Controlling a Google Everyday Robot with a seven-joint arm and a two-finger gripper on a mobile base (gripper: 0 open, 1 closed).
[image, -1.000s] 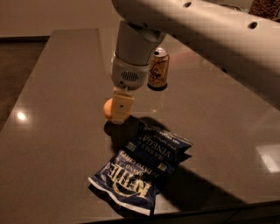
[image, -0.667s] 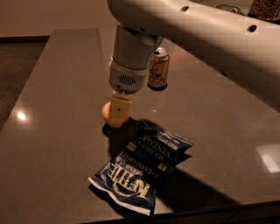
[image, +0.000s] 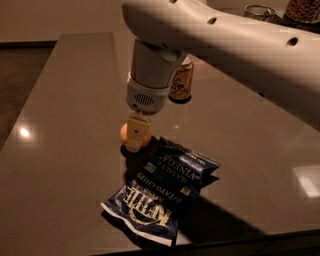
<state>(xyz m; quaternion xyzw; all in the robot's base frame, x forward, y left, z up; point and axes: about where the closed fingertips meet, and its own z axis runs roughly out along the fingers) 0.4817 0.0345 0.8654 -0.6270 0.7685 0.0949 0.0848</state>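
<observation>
Your pale, cream-coloured pincer (image: 136, 138) hung from the white, smooth-shelled arm (image: 225, 45) and pointed straight down at the glossy dark grey worktop (image: 60, 165). It sat just in front of a small round orange fruit (image: 124, 132), and you could not tell whether it was apart, together or clamped on that fruit. The fruit lay on the worktop near its middle, partly hidden behind the pincer. Being ball-shaped, it showed no long axis and pointed no way.

Just beside it, on the near right, lay a crinkled dark blue foil crisp bag (image: 160, 192), flat. Its long axis ran from near left to far right, and its white lettering was upside down in the camera view. Farther back stood an upright tan metal drink can (image: 182, 80), well apart from the fruit.
</observation>
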